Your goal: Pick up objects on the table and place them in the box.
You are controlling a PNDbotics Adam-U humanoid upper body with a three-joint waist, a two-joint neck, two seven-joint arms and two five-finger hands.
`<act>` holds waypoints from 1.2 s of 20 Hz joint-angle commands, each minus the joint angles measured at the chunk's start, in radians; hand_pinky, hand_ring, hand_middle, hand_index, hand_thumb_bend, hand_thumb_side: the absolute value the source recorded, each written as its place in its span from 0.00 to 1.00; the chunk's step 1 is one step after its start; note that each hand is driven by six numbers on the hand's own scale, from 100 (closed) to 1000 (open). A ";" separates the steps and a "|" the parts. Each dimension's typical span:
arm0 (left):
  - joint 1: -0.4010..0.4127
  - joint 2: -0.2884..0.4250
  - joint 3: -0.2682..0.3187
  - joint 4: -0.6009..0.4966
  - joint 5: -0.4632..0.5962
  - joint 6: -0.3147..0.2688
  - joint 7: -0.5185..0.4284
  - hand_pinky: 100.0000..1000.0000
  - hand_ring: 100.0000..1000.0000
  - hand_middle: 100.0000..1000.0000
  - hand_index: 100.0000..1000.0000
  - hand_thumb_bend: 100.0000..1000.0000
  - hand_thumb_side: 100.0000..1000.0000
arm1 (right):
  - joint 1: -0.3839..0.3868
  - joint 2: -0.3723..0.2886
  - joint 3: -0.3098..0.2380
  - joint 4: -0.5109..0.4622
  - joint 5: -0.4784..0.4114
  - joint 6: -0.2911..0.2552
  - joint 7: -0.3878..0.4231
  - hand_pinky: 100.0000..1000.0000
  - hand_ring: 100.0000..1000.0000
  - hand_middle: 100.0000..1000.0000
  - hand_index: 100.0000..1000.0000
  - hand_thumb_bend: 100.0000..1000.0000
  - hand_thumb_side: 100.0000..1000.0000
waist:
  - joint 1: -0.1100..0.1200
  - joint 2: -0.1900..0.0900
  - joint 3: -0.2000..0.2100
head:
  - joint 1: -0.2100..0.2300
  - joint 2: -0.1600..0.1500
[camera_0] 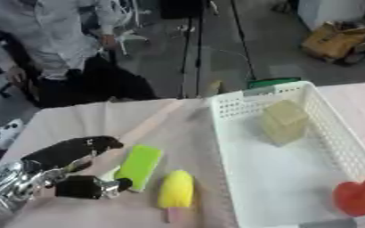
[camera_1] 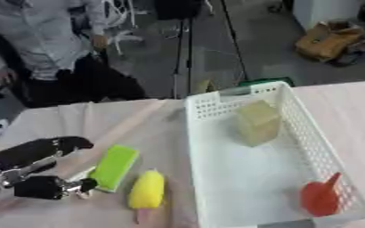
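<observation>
A white slotted box (camera_0: 231, 165) stands on the right half of the table. Inside it lie a pale yellow block (camera_0: 283, 121) near the back and a red funnel-shaped thing (camera_0: 354, 196) in the front right corner. To the left of the box, a green flat sponge (camera_0: 139, 166) and a yellow ice-lolly-shaped toy (camera_0: 176, 190) on a pink stick rest on the tablecloth. My left hand (camera_0: 69, 167) is at the lower left, just left of the sponge, its thumb and fingers spread with nothing held. My right hand is out of sight.
A pale crease runs diagonally across the cloth from near the box's back left corner toward my hand. A person sits beyond the table's far left edge. The table's left edge runs close to my forearm.
</observation>
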 commanded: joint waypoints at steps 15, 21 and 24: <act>0.038 0.045 0.021 -0.037 -0.190 -0.031 0.040 1.00 1.00 0.95 1.00 0.65 0.85 | -0.003 -0.007 0.005 -0.017 -0.014 -0.014 -0.006 0.81 0.80 0.56 0.62 0.00 1.00 | -0.023 -0.016 0.000 | 0.002 -0.006; 0.023 0.004 0.013 0.040 -0.275 -0.060 0.114 1.00 1.00 0.95 1.00 0.64 0.84 | -0.002 -0.004 0.006 -0.017 -0.014 -0.017 -0.006 0.81 0.80 0.57 0.62 0.00 1.00 | -0.027 -0.016 -0.004 | 0.005 -0.010; 0.016 -0.014 0.014 0.087 -0.286 -0.064 0.133 1.00 1.00 0.94 1.00 0.63 0.85 | -0.002 -0.002 0.006 -0.017 -0.013 -0.019 -0.008 0.81 0.81 0.57 0.62 0.00 1.00 | -0.027 -0.015 -0.006 | 0.005 -0.010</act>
